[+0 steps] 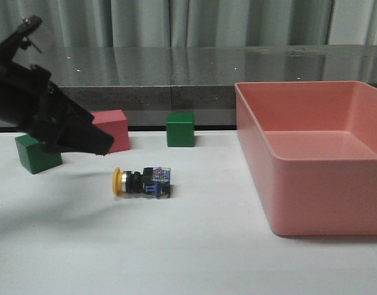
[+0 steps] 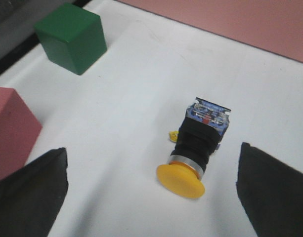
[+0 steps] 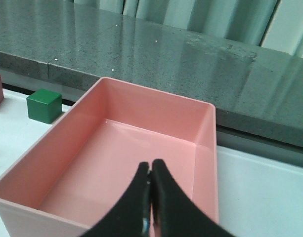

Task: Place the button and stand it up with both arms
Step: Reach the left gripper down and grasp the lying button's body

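The button (image 1: 141, 182) lies on its side on the white table, yellow cap toward the left, clear-blue base toward the right. In the left wrist view the button (image 2: 198, 148) lies ahead of my open left gripper (image 2: 151, 192), between the lines of its two dark fingers (image 2: 32, 192), untouched. In the front view the left gripper (image 1: 93, 142) hangs above and left of the button. My right gripper (image 3: 151, 170) is shut and empty, above the pink bin (image 3: 141, 148); the right arm does not show in the front view.
A large pink bin (image 1: 311, 160) stands at the right. A pink cube (image 1: 111, 129) and a green cube (image 1: 37, 153) stand behind the left gripper. Another green cube (image 1: 180, 129) stands at the back middle, also in the left wrist view (image 2: 72, 37) and the right wrist view (image 3: 43, 105).
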Available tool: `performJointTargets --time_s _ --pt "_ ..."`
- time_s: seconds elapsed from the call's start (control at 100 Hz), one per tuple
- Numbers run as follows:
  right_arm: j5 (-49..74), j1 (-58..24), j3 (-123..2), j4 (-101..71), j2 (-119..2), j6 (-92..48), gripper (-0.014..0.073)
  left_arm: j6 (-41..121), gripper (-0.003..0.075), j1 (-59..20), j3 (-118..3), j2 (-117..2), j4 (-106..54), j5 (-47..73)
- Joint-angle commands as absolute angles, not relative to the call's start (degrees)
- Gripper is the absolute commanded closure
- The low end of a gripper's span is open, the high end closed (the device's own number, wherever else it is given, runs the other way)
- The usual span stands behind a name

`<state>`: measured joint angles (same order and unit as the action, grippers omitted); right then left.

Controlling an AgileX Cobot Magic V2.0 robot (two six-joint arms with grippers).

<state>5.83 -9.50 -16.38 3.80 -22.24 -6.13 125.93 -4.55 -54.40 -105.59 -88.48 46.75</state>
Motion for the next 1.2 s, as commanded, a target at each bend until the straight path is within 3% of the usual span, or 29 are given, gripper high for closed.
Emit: performJointTargets --time_s 0.0,0.58,0.93,1.07,1.19 --pt "1.8 -9.3 -17.9 4.3 -22.5 -6.0 0.0654 130.7 0.0065 -4.9 -55.9 -106.0 -93.4 52.5" --pt "1.8 -9.3 -17.9 4.3 -22.5 -6.0 0.0654 147.6 0.0068 -7.6 -56.2 -116.3 -102.5 58.3" --pt "1.8 -9.3 -17.9 4.3 -22.5 -6.0 0.0654 148.0 0.0072 -9.5 -57.9 -119.9 -103.5 58.1" --pt "1.8 -9.3 -17.9 4.3 -22.5 -6.0 0.0654 148.0 0.0167 -9.5 -57.9 -119.9 -103.5 58.1" --pt "1.8 -9.3 -17.9 4.3 -22.5 -6.0 0.0654 147.9 0.0342 -9.5 -57.9 -119.9 -102.4 58.0"
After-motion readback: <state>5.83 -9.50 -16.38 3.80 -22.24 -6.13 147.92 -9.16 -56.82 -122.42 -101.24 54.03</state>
